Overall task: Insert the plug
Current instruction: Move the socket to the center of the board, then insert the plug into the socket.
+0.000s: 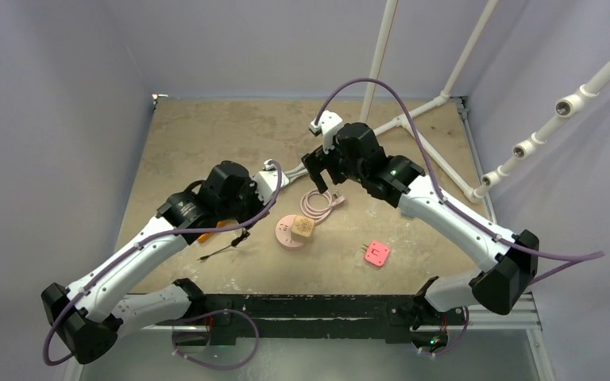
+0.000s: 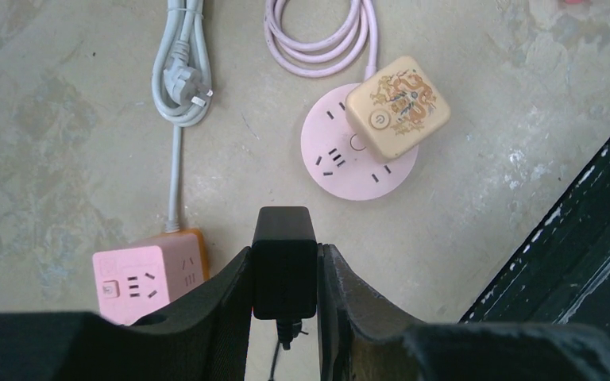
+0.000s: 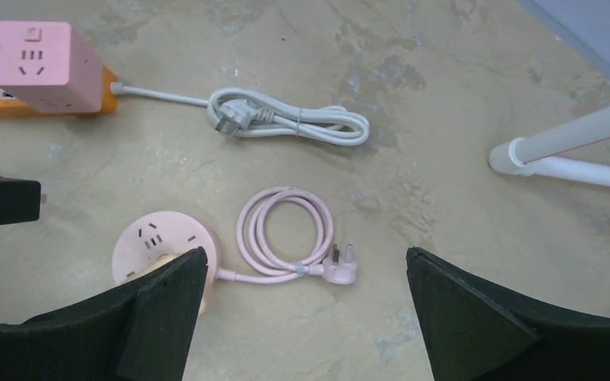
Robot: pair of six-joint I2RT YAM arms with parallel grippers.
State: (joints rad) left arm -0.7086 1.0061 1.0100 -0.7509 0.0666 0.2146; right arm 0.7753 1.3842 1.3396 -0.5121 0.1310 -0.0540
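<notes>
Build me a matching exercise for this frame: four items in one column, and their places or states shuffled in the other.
Items
1. black rectangular plug
2. beige square patterned adapter
3. white coiled cable
4. right gripper

Places or states
A. open, holding nothing
B. seated on the round pink socket hub
C. clamped in the left gripper
D. wired to the pink-and-orange cube socket

Pairs: 1-C, 2-B, 3-D, 4-A
</notes>
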